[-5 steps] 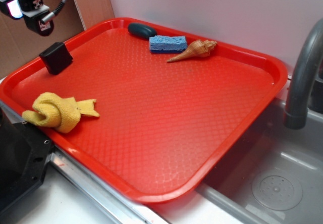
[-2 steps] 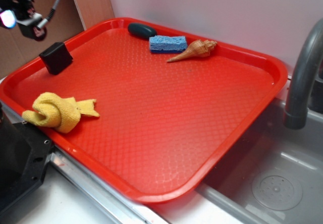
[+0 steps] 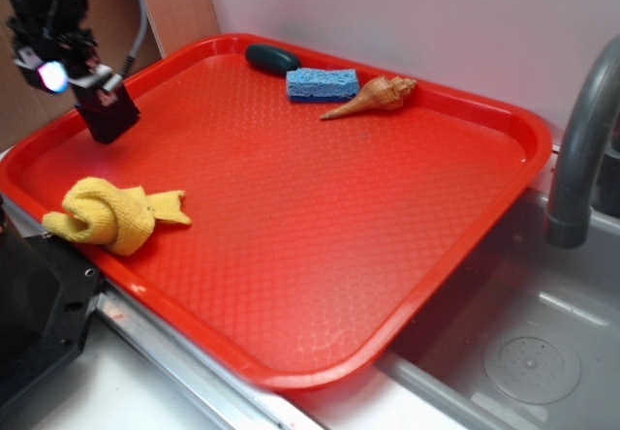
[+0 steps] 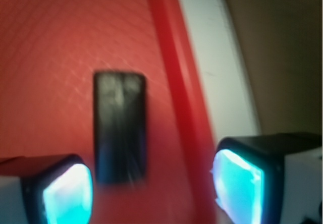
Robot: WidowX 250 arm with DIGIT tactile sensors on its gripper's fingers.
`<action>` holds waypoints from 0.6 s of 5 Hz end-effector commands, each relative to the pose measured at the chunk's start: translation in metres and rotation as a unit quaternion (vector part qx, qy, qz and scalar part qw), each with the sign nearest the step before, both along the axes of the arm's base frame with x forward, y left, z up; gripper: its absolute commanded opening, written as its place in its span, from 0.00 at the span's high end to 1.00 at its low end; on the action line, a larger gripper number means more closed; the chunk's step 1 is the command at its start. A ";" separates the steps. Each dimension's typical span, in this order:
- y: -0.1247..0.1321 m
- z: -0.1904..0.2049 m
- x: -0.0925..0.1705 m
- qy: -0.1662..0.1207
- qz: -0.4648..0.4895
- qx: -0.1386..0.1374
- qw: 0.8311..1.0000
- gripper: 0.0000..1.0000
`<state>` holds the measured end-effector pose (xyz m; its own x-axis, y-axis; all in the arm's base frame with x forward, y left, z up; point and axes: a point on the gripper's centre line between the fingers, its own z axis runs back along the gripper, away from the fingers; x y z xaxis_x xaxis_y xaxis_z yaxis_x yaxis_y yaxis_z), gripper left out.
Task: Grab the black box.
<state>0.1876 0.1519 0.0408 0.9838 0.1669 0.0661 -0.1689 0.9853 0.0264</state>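
Matte black box [image 4: 120, 127] on textured red tray [image 3: 320, 217], near its left rim. Long axis pointing away from gripper [image 4: 151, 193], box nearer the left pad [image 4: 65, 193] than the right, not yet between them. Jaws wide apart, holding nothing. Rounded edges, plain faces; blurred view.
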 end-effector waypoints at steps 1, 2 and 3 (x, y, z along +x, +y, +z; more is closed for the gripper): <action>-0.003 -0.019 0.012 0.024 -0.009 0.005 1.000 0.64; -0.014 -0.009 0.012 0.027 -0.019 -0.008 0.999 1.00; -0.032 0.020 0.007 0.021 -0.050 -0.019 0.998 1.00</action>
